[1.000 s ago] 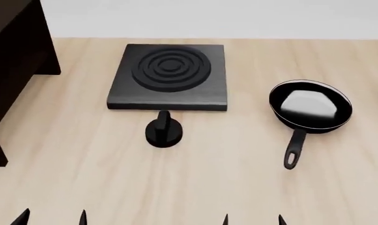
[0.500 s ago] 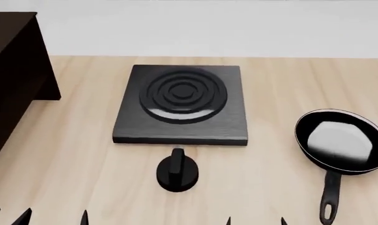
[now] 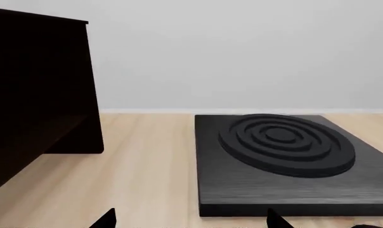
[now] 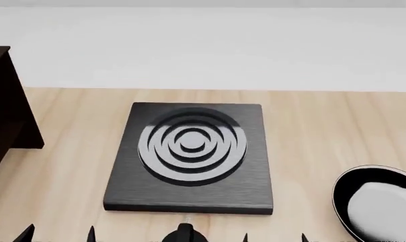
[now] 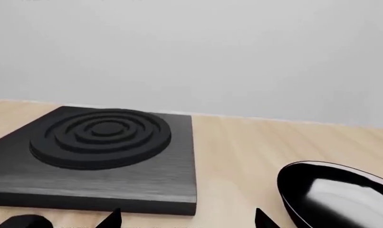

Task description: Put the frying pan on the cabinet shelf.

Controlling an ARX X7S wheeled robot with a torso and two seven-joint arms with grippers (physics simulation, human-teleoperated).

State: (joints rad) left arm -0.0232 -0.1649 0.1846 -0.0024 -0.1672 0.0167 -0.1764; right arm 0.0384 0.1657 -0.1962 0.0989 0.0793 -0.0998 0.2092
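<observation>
Left gripper (image 4: 57,234) fingertips parted, right gripper (image 4: 273,237) likewise

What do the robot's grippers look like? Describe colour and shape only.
Little shows. The left gripper and right gripper appear only as pairs of thin, black, pointed fingertips at the frame edge. No cables, markings or arm links are visible in any view.

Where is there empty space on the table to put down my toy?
Bare wood lies between the cabinet and the burner plate, and again between the burner plate and the frying pan. A strip behind the burner plate, up to the wall, is free too. In front it is crowded: a black knob sits close to the plate's front edge.
</observation>
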